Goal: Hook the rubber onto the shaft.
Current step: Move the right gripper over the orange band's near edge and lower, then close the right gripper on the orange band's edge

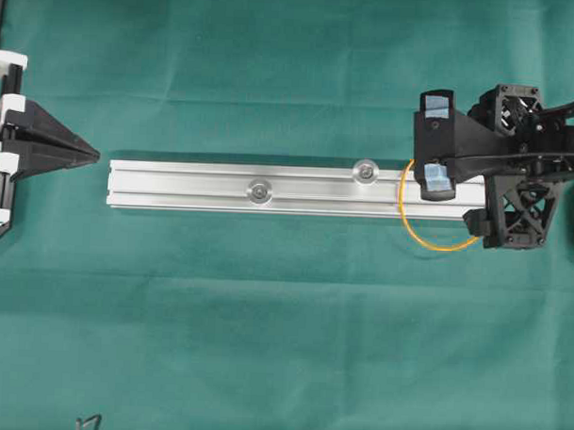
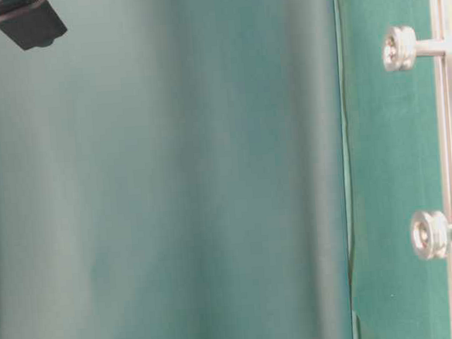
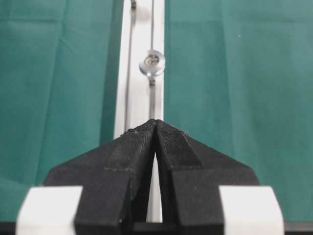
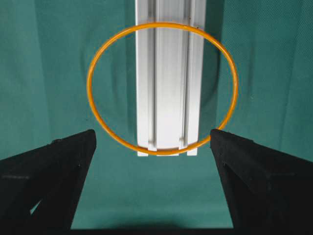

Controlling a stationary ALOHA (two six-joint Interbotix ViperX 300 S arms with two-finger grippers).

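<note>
overhead view: a silver rail (image 1: 288, 189) lies lengthwise on the green cloth (image 1: 264, 346), with two round-headed shafts, one nearer the right arm (image 1: 366, 171) and one nearer the left arm (image 1: 260, 189).
rubber band (image 1: 428, 234): draped across the rail's right end, on neither shaft.
right gripper (image 1: 437, 145): above that end, jaws wide apart, grasping nothing.
left gripper (image 1: 93, 154): off the rail's left end, clenched to a point.
table-level view: both shafts stand out from the rail.
left wrist view: fingers pressed together, empty.
right wrist view: band around the rail end, between the spread fingers.
</note>
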